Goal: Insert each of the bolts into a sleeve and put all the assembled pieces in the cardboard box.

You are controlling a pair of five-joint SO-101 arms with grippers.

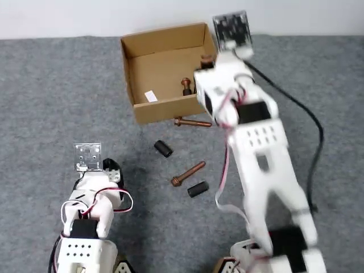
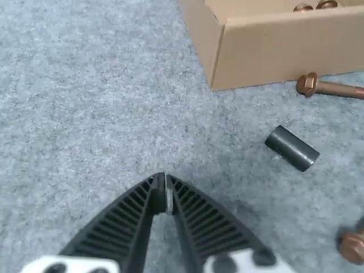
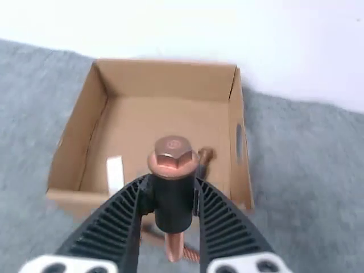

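My right gripper (image 3: 170, 196) is shut on a black sleeve (image 3: 172, 205) with a copper bolt (image 3: 173, 157) through it, held above the front edge of the cardboard box (image 3: 165, 79). In the high view this arm (image 1: 239, 108) covers the box's (image 1: 162, 34) right front corner. An assembled piece (image 1: 186, 86) lies inside the box. Two loose bolts (image 1: 192, 121) (image 1: 187, 173) and two loose sleeves (image 1: 163, 148) (image 1: 197, 189) lie on the carpet. My left gripper (image 2: 165, 190) is shut and empty, low over the carpet, well short of the nearer sleeve (image 2: 292, 148).
Grey carpet covers the table. A white label (image 3: 115, 170) is stuck on the box floor. A bolt (image 2: 327, 86) rests against the box's front wall (image 2: 284, 51). A black cable (image 1: 307, 119) runs along the right side.
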